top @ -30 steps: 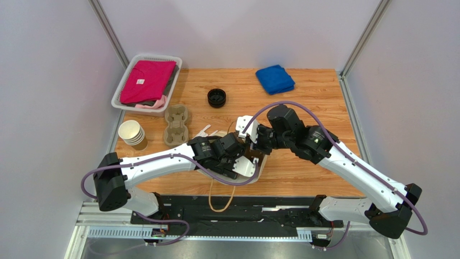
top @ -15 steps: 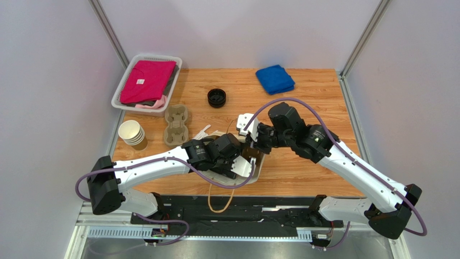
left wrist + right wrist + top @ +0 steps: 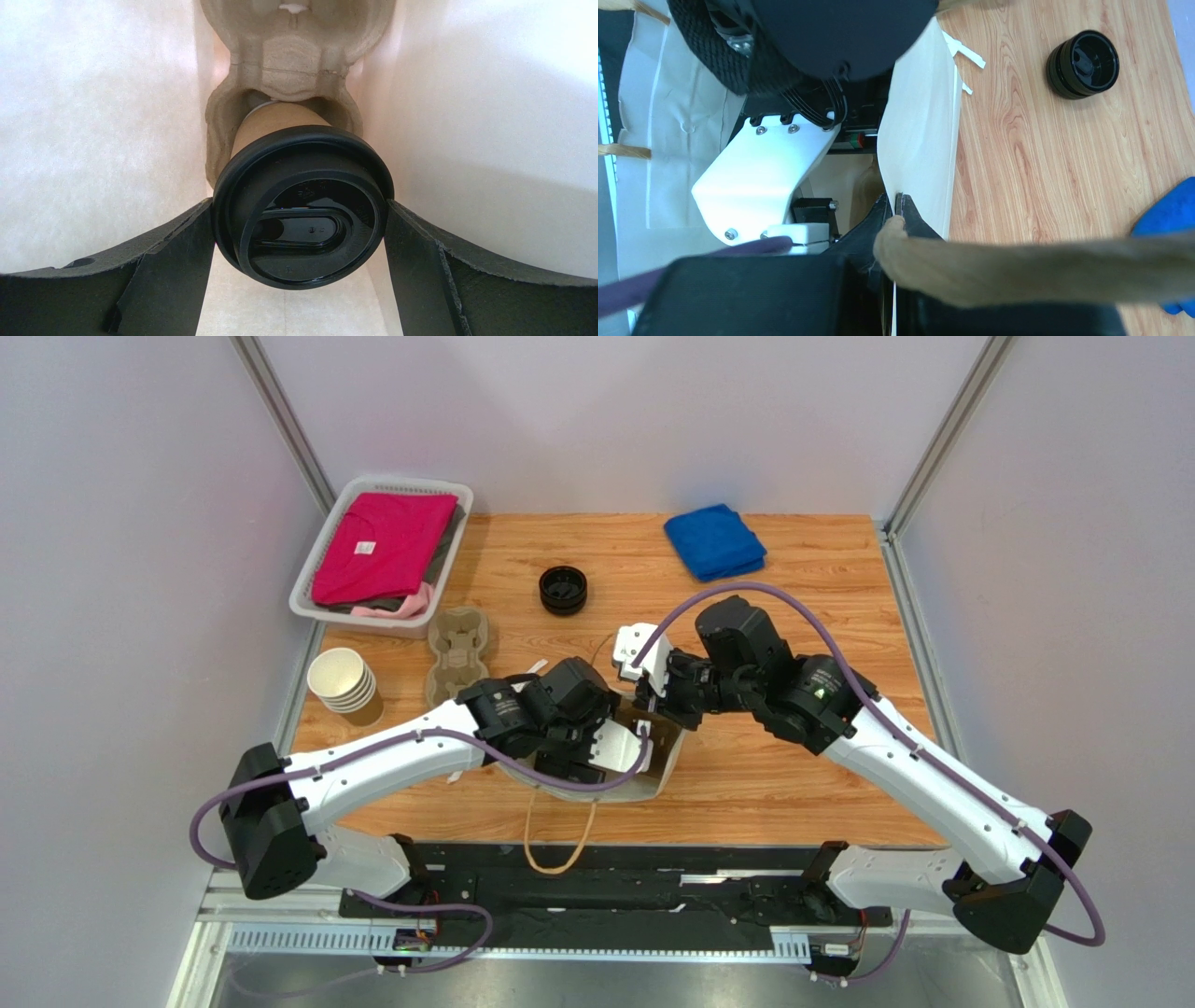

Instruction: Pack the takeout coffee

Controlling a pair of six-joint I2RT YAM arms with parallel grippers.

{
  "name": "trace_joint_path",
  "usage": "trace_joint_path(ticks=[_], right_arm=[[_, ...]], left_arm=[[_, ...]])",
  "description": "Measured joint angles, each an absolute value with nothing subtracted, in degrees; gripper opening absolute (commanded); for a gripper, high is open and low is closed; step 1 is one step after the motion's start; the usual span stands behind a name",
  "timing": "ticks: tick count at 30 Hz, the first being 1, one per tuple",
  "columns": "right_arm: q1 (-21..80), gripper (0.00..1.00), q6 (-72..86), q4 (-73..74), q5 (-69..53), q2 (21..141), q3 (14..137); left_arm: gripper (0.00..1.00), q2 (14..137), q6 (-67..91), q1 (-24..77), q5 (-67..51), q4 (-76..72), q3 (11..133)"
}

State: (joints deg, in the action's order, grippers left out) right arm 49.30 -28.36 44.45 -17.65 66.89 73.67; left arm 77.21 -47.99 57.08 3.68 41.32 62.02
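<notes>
From above, your left gripper (image 3: 606, 751) reaches down into the bag (image 3: 657, 784) on the table (image 3: 786, 616); your right gripper (image 3: 650, 703) is at the bag's rim.

Left wrist: the coffee (image 3: 302, 204) sits in a carrier (image 3: 298, 52) inside the bag, fingers (image 3: 165, 276) spread wide and apparently clamping its lid.

Right wrist: jaws are pinched tight on the bag's edge, its handle (image 3: 1032, 269) in front; lids (image 3: 1083, 63) lie well apart.

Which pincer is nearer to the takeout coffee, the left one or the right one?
Left. The left pincer is inside the paper bag, its fingers on both sides of the takeout coffee. The right pincer pinches the bag's rim.
</notes>
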Motion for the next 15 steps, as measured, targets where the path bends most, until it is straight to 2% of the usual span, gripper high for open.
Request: trace_joint_path(ticks=[7,15], right_arm=[[49.30,0.00,-28.36,43.94,-18.94,67.16,74.08],[49.15,0.00,-28.56,44.16,-18.65,67.55,74.08]], left_arm=[[0.00,70.78,-48.97,56.53,1.98,38.70,57.91],[0.00,73.93,-50.02,56.55,3.51,37.01,57.67]])
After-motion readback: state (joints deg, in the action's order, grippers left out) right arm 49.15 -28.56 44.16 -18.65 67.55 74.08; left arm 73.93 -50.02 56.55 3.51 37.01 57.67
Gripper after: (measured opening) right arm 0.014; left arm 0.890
